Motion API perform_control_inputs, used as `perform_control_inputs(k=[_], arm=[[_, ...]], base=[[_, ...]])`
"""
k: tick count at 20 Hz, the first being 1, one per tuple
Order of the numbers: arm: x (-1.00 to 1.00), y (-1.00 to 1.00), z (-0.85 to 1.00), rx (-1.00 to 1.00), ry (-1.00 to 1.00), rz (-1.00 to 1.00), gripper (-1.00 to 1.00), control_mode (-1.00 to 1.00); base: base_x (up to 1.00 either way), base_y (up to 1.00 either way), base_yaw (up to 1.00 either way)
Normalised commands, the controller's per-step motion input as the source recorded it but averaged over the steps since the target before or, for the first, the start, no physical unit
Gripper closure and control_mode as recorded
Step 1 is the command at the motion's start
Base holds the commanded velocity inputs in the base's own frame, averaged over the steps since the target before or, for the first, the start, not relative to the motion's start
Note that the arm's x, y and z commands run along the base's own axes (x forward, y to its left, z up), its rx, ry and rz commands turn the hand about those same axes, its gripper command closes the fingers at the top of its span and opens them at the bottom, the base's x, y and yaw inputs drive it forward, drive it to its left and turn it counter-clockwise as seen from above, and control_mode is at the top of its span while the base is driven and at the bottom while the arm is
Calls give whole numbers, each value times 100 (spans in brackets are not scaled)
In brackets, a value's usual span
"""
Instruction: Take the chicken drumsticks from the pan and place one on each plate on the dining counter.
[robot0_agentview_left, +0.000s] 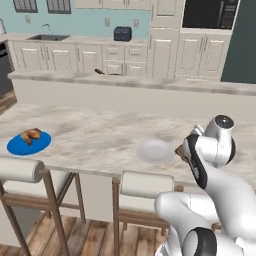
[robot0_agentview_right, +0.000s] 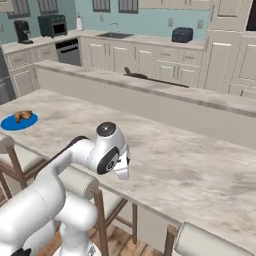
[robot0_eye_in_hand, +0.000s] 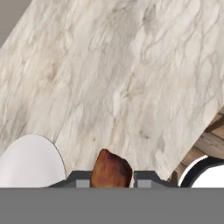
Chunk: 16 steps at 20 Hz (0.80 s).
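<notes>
Gripping a golden-brown chicken drumstick between its clenched fingers, the gripper hangs above the dining counter, just beside the pale grey-white plate and not over it. The other drumstick lies on the blue plate, well apart toward the counter's left end. White-cushioned stools stand along the near edge. A toaster sits on the far kitchen worktop.

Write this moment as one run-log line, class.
gripper: shut on second drumstick | pale plate: bare, beside gripper | blue plate: first drumstick on it | next: probably lower onto pale plate
</notes>
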Motion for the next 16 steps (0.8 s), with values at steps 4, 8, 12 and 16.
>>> perform_control_inputs(k=[4, 8, 12, 16], arm=[[0, 0, 0, 0, 0, 0, 100, 100], [0, 0, 0, 0, 0, 0, 100, 100], [0, 0, 0, 0, 0, 0, 100, 100], [0, 0, 0, 0, 0, 0, 100, 100]], base=[[56, -4, 33], [43, 0, 15], [27, 0, 2], [24, 0, 1]])
